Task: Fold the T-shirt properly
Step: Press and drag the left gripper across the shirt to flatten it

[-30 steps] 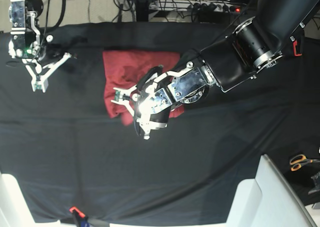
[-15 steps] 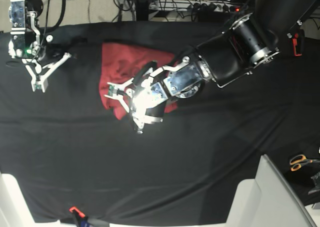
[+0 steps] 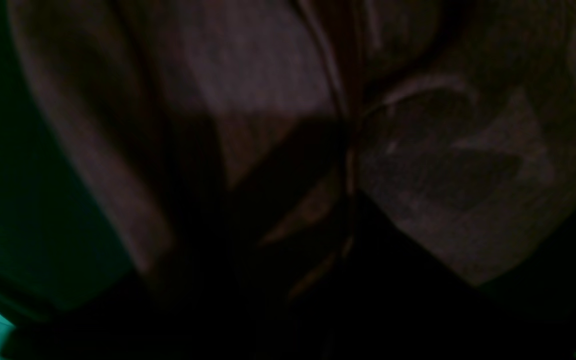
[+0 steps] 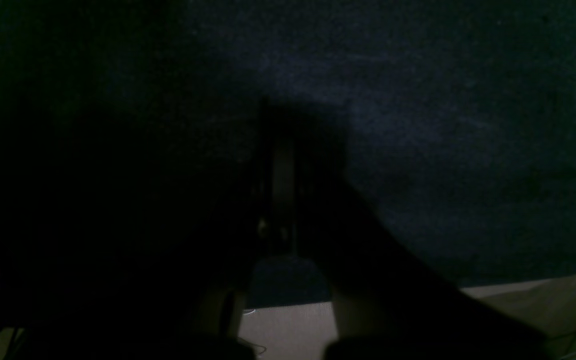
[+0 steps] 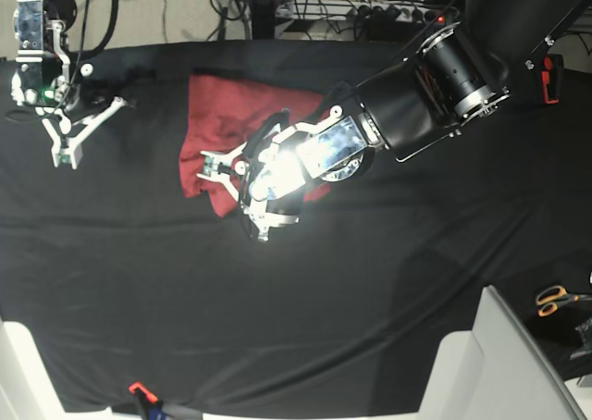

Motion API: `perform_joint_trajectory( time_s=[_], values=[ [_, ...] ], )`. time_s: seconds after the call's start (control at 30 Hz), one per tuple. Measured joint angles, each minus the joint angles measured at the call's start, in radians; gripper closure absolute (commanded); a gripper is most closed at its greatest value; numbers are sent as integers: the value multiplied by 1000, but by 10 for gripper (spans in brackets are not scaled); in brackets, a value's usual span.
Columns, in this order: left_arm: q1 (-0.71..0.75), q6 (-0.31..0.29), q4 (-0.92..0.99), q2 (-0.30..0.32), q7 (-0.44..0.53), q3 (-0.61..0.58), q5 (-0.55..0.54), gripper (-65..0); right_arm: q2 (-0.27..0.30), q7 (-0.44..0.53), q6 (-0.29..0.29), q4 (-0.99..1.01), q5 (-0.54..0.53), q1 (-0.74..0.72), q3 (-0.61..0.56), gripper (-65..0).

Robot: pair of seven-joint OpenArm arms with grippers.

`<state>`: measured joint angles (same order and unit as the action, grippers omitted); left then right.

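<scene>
In your left wrist view, dim red T-shirt (image 3: 278,100) folds fill the frame; that claw's grip cannot be told. Your right wrist view shows black cloth. From the base, the T-shirt (image 5: 231,115) lies bunched on the black-draped desk (image 5: 370,300) under the left claw (image 5: 231,193); the right claw (image 5: 65,152), pinched together and empty, hovers well apart; scissors (image 5: 555,299) lie at the edge.

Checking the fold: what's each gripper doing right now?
Left gripper: over the T-shirt; grip cannot be told.
Right gripper: shut, holding nothing.

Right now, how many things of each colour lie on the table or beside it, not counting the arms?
Red: 1, the T-shirt
Black: 1, the tablecloth
Orange: 3, the scissors off the cloth's edge and two clamps at its edges
Total: 5
</scene>
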<state>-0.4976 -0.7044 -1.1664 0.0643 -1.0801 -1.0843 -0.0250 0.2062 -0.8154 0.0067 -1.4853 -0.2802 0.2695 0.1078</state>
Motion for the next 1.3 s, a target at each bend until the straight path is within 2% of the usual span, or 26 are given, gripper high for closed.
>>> perform_joint_trajectory(
  time_s=[0.2, 0.33, 0.83, 1.3],
  values=[
    [6, 0, 0, 31, -19, 9, -6, 0, 0, 0, 0, 0, 0, 0, 0, -2],
    [25, 0, 0, 37, -20, 84, -4, 0, 0, 0, 0, 0, 0, 0, -1, -2],
    [32, 0, 5, -19, -31, 95, 10, 0, -1, 0, 0, 0, 0, 1, -3, -2],
    [32, 0, 10, -14, -30, 95, 6, 0, -2, 0, 0, 0, 0, 1, -3, -2]
  ],
)
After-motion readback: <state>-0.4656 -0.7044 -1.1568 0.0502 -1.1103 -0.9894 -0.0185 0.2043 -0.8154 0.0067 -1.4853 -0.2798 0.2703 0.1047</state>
